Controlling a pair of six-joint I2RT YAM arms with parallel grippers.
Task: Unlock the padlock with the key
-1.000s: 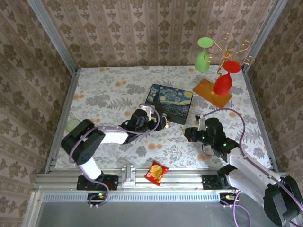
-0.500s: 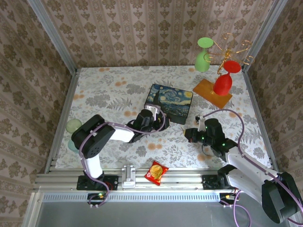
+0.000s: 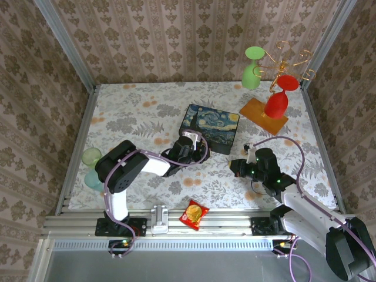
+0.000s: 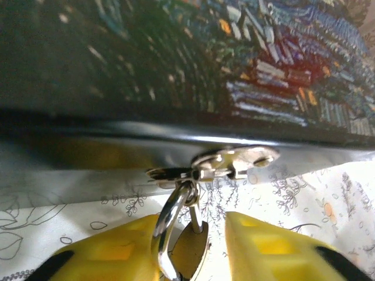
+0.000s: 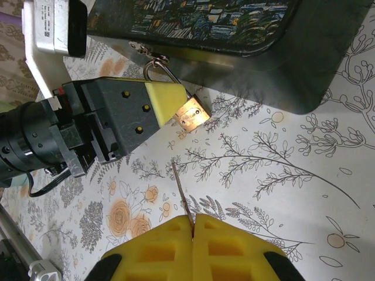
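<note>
I find the left arm's (image 3: 126,167) elbow now further in from the table's (image 3: 129,111) left edge, leaving the green glass (image 3: 90,157) more exposed. The left gripper (image 4: 190,234) sits closer to the box (image 3: 211,124), jaws narrowed about the padlock (image 5: 193,114).

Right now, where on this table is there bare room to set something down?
Widest bare patch: far left of the table, between back wall, left rail and painted box. Smaller strip: by the right rail, nearer than the wooden stand. Crowded: before the box, where left claw and right claw, holding the key, crowd the padlock.
</note>
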